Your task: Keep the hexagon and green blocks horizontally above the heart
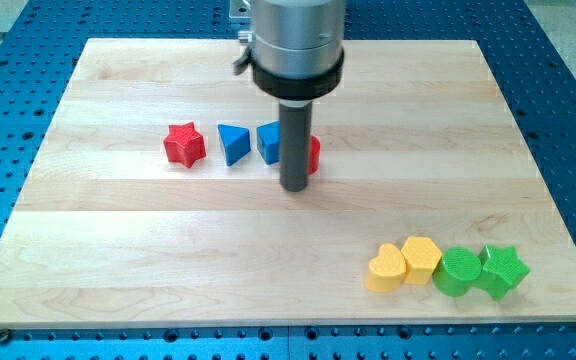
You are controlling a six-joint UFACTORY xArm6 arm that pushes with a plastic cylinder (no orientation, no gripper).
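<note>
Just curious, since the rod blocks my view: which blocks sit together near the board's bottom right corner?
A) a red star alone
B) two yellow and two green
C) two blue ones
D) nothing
B: the yellow heart, yellow hexagon, green cylinder and green star form a row there.

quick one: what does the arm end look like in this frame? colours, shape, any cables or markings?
A silver-grey metal cylinder enters from the view's top, ringed by a black collar with a small grey clip on its left. Below it hangs a straight dark grey rod, round in section; my tip is its plain flat end. No cables or markings show.
</note>
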